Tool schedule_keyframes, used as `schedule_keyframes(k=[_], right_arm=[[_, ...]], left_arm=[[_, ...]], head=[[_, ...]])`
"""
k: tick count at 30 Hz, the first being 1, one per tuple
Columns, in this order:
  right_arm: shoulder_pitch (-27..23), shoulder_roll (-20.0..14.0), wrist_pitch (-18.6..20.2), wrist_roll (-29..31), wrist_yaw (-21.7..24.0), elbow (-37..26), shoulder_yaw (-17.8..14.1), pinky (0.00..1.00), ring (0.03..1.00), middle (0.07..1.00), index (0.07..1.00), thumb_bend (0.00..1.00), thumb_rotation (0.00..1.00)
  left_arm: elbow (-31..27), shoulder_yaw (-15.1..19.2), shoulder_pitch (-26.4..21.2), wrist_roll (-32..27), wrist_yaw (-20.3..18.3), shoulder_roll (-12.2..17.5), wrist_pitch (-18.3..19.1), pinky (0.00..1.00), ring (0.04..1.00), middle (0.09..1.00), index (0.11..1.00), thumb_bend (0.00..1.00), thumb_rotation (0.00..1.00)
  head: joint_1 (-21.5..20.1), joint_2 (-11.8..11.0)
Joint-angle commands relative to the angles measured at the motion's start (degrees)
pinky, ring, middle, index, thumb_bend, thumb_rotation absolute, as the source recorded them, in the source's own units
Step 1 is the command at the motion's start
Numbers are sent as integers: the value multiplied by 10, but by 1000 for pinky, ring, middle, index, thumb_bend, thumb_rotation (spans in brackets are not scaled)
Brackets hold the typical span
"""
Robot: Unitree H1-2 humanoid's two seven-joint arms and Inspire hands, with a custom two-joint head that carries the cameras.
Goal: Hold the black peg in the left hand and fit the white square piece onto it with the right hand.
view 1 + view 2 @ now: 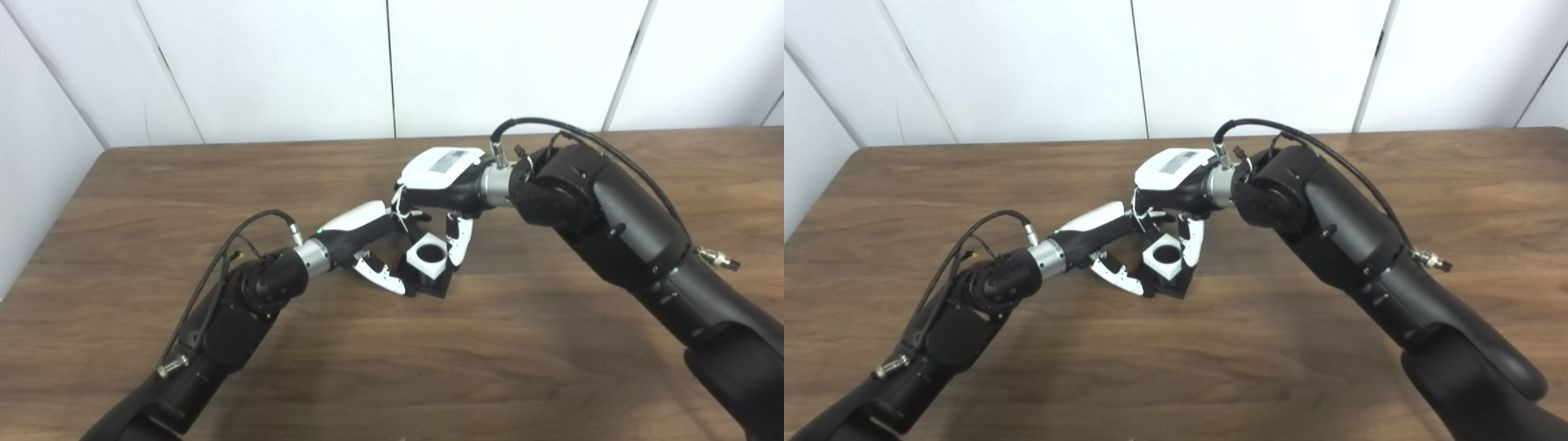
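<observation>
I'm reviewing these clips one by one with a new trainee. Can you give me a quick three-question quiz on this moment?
1. True or false: the white square piece lies far from both hands, at the table's near edge.
2. Which hand's fingers come down beside the white piece from above: A) left hand B) right hand?
3. Fill in: the white piece sits on top of a ____ part.

Key: 1. False, it sits between the two hands. 2. B. 3. black. How far it is seated on the peg cannot be seen.
</observation>
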Motion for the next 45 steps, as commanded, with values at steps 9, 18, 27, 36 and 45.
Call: schedule_keyframes(k=[9,18,27,36,45], right_arm=[[-14,1,-2,-5,-17,1,-9,998,931,837,477,519,139],[-26,-3,26,-45,29,-4,7,965,980,946,851,997,465],[-23,-7,25,-40,36,-8,-2,970,990,959,895,1000,459],[-32,-14,26,-29,39,-7,-18,996,993,957,898,1000,454],[-77,-44,63,31,77,-9,-80,964,971,944,894,1000,410]], left_arm=[[-2,-20,14,24,-29,-4,19,1000,1000,954,490,517,88],[4,-19,15,23,-25,-2,10,1000,1000,950,490,517,88],[1,-17,15,21,-28,-1,16,1000,1000,952,490,517,88],[8,-18,15,23,-26,0,10,1000,1000,952,490,517,88],[18,-16,15,20,-25,3,1,1000,1000,950,490,518,87]], head=[[4,4],[3,3],[1,3],[0,-2],[-5,-7]])
